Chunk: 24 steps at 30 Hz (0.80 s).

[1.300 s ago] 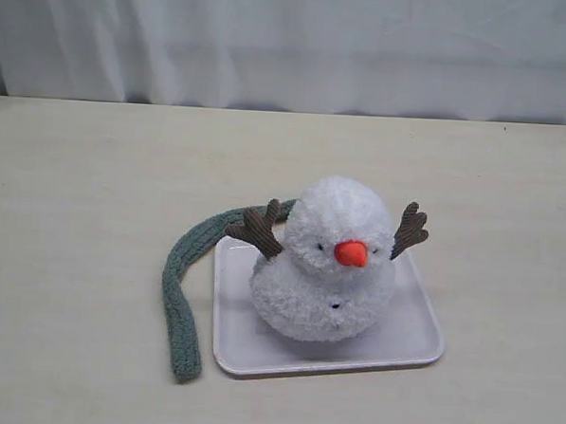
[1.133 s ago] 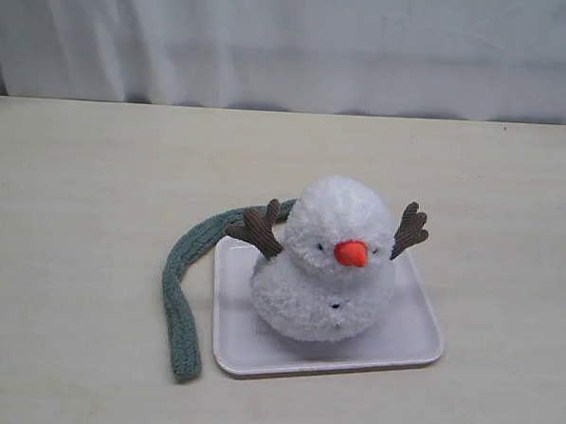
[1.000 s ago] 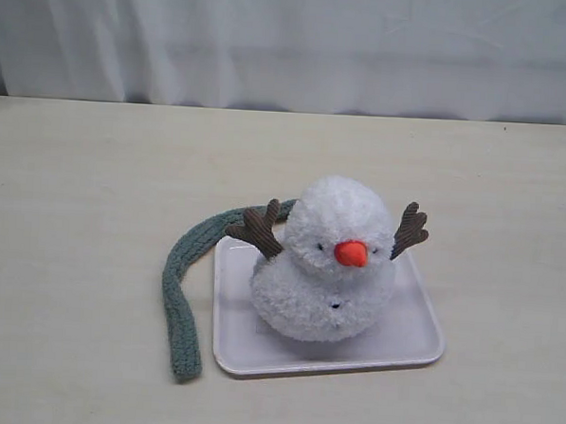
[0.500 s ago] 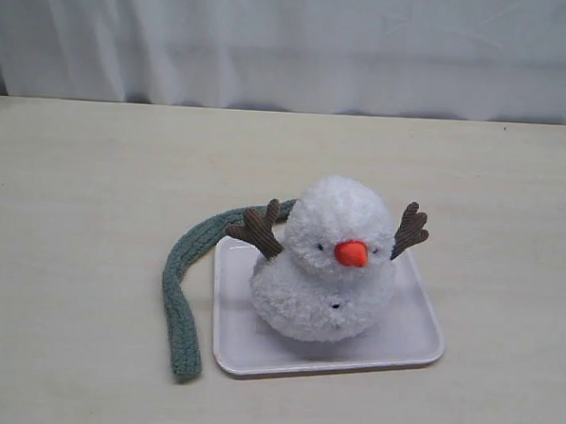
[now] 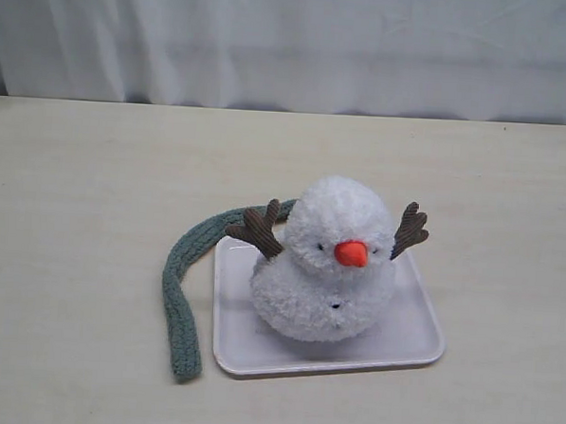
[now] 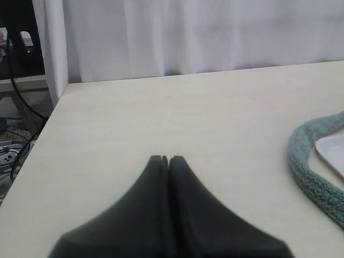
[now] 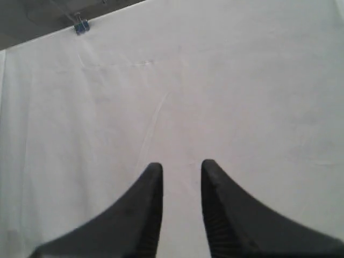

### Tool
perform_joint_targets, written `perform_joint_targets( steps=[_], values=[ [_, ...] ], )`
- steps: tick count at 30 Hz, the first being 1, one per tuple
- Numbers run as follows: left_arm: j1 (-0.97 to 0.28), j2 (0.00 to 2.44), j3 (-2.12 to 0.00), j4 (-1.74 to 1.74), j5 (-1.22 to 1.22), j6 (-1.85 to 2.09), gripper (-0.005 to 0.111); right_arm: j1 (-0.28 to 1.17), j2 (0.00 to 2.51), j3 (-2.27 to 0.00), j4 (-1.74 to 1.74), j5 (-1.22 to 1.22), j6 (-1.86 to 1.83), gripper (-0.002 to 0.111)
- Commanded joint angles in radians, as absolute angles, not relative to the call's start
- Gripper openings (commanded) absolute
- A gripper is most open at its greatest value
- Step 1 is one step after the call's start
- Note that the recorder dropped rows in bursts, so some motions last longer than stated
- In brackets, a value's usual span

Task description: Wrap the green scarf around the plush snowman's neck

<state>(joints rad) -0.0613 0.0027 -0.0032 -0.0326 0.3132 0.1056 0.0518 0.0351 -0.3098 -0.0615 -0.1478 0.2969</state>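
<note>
The plush snowman (image 5: 326, 262) sits upright on a white tray (image 5: 412, 340) in the exterior view, orange nose toward the camera, brown arms spread. The green scarf (image 5: 179, 292) lies on the table left of the tray, curving from behind the snowman's left arm down to the front; its far end is hidden behind the snowman. No arm shows in the exterior view. In the left wrist view my left gripper (image 6: 165, 159) is shut and empty above bare table, with the green scarf (image 6: 309, 172) off to one side. My right gripper (image 7: 181, 167) stands open, empty, facing the white curtain (image 7: 226, 86).
A white curtain (image 5: 292, 41) hangs behind the table's far edge. In the left wrist view the table's side edge (image 6: 32, 150) drops off to cables and equipment beyond it. A blue clip (image 7: 81, 26) holds the curtain's top.
None in the exterior view: snowman, scarf and tray lie as before.
</note>
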Motion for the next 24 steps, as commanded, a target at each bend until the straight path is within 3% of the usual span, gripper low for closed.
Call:
perform_joint_targets(
  steps=[1, 5, 13, 20, 24],
  values=[
    [-0.068, 0.0, 0.0, -0.032, 0.304, 0.107, 0.0, 0.047, 0.133, -0.474, -0.125, 0.125, 0.299, 0.052],
    [-0.068, 0.0, 0.0, -0.032, 0.304, 0.107, 0.0, 0.049, 0.267, -0.613, -0.101, 0.316, 0.209, 0.069],
    [-0.068, 0.0, 0.0, -0.032, 0.304, 0.107, 0.0, 0.049, 0.561, -0.893, 0.363, 0.631, -0.238, 0.069],
    [-0.068, 0.0, 0.0, -0.032, 0.304, 0.107, 0.0, 0.049, 0.772, -1.039, 1.069, 0.797, -0.913, 0.066],
    [-0.068, 0.0, 0.0, -0.032, 0.304, 0.107, 0.0, 0.049, 0.877, -1.121, 1.081, 0.881, -0.965, 0.066]
  ],
)
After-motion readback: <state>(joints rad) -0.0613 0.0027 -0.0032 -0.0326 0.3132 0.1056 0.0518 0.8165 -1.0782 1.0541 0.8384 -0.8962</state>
